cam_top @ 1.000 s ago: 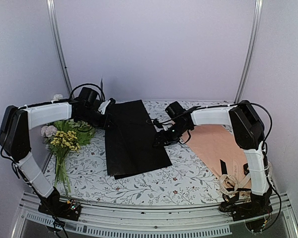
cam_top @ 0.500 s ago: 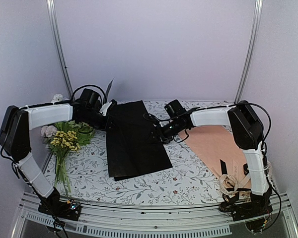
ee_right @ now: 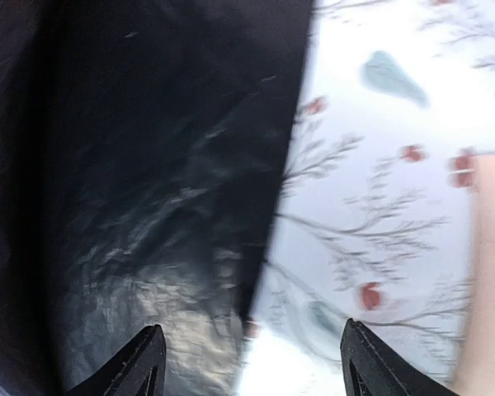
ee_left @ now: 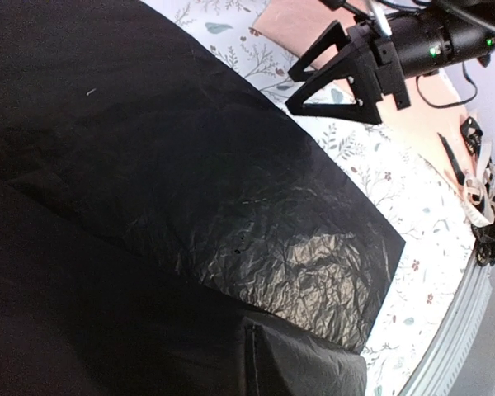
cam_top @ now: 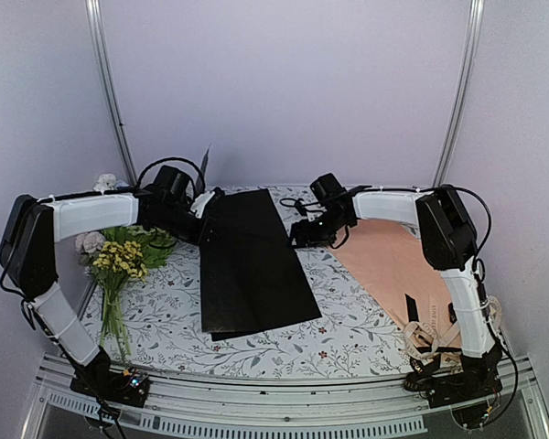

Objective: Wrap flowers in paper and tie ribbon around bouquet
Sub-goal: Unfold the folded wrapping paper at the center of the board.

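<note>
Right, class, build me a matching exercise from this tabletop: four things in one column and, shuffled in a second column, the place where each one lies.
Things
1. black paper
2. peach-tan sheet
3. flowers
4. cream ribbon

Places on the table
A. near right corner
B. middle
C. left edge
D. right side, reaching toward the far edge

Pairs: 1-B, 2-D, 3-C, 4-A
</note>
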{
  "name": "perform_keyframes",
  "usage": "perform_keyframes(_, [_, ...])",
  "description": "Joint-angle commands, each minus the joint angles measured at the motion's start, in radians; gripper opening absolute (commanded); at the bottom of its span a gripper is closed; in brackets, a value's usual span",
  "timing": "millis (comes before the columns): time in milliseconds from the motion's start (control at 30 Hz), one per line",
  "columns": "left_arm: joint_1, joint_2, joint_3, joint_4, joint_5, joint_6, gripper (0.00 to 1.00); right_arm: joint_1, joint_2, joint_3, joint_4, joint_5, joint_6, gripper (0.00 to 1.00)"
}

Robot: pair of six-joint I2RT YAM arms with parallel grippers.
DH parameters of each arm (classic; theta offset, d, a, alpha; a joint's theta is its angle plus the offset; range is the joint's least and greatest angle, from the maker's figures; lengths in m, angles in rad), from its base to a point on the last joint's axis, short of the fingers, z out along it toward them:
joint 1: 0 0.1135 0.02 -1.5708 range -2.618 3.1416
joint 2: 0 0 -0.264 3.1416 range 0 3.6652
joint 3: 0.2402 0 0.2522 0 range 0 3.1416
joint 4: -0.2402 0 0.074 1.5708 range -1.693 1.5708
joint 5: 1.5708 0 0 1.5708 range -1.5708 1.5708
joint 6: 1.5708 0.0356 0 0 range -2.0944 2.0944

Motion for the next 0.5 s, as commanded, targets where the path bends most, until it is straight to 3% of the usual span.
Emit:
perform_keyframes(0, [-0.009, 0.013, 0.006, -0.002, 0.018, 0.021, 0.0, 0.049, 0.083, 0.0, -0.093, -0.159, -0.029, 0.74])
perform_keyframes(233, [-0.032, 0.038, 0.02, 0.007, 0.037, 0.026, 0.0, 0.053, 0.073, -0.032, -0.05, -0.416, 0.0, 0.73])
perform_keyframes(467, [-0.044, 0.06, 0.027, 0.016, 0.057, 0.028, 0.0, 0.052, 0.049, -0.061, 0.064, -0.577, 0.066, 0.73])
